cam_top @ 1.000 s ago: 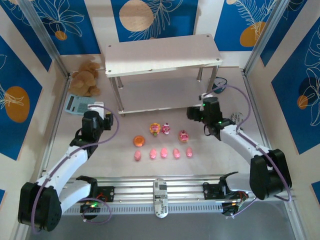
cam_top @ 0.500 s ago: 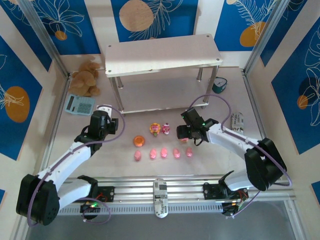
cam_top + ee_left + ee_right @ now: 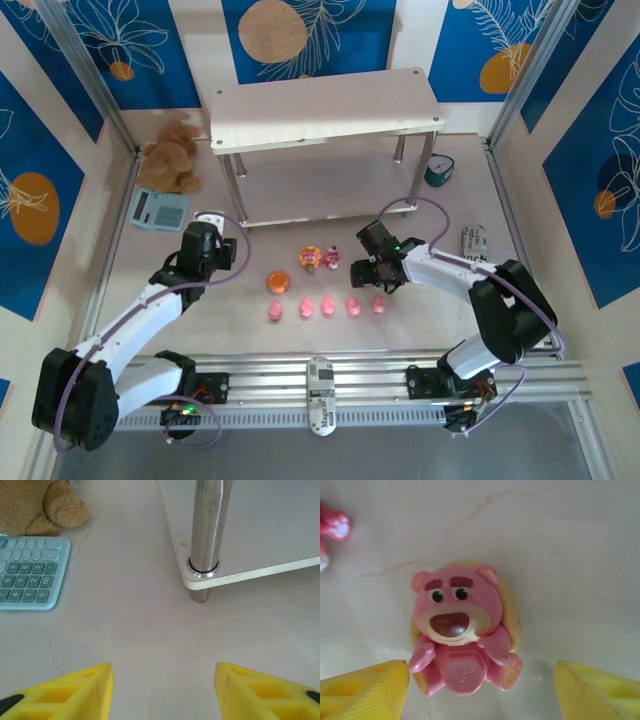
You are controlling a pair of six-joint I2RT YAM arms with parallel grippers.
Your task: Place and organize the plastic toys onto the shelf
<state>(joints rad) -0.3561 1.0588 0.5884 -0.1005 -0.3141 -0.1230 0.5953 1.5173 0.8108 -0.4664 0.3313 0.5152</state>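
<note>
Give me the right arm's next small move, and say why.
Probably ease down a little and close on the pink bear figure. The right gripper is open, and its yellow fingers sit either side of the figure, which is centred between them on the table and not yet gripped.

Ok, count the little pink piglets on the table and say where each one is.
5. All stand in one row on the table: leftmost piglet, second, middle, fourth, rightmost. None looks hidden.
</note>
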